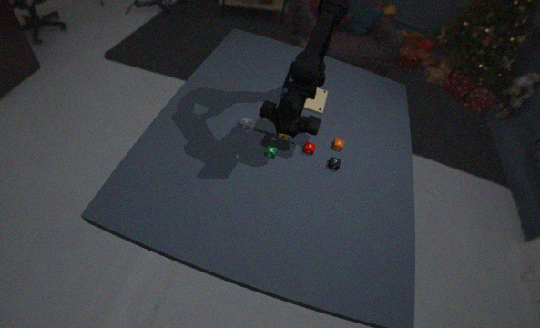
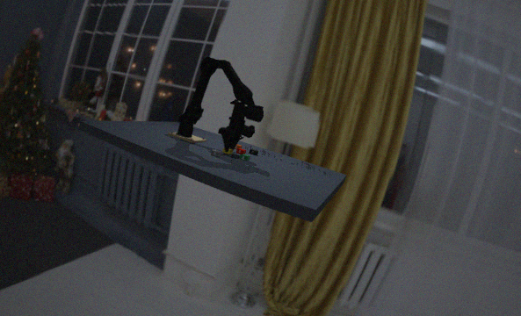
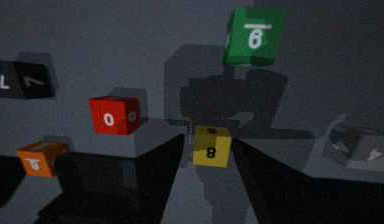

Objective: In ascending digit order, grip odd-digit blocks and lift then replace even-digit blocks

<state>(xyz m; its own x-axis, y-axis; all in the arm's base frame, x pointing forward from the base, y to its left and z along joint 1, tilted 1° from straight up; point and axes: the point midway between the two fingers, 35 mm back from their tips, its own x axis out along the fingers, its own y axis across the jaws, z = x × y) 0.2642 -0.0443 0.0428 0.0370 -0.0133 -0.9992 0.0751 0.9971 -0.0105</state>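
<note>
a black 8 is on the yellow block (image 1: 283, 136) (image 2: 227, 151) (image 3: 211, 147), white 0s on the red block (image 1: 310, 148) (image 2: 241, 151) (image 3: 114, 116), 7s on the black block (image 1: 334, 163) (image 2: 254, 152) (image 3: 23, 80), a 4 on the grey block (image 1: 246, 123) (image 2: 216, 153) (image 3: 363, 149); the green block (image 1: 270, 151) (image 2: 244, 156) (image 3: 255, 37) and orange block (image 1: 338, 144) (image 2: 239, 147) (image 3: 43, 159) each bear a barred digit, perhaps 6 or 9.
</note>
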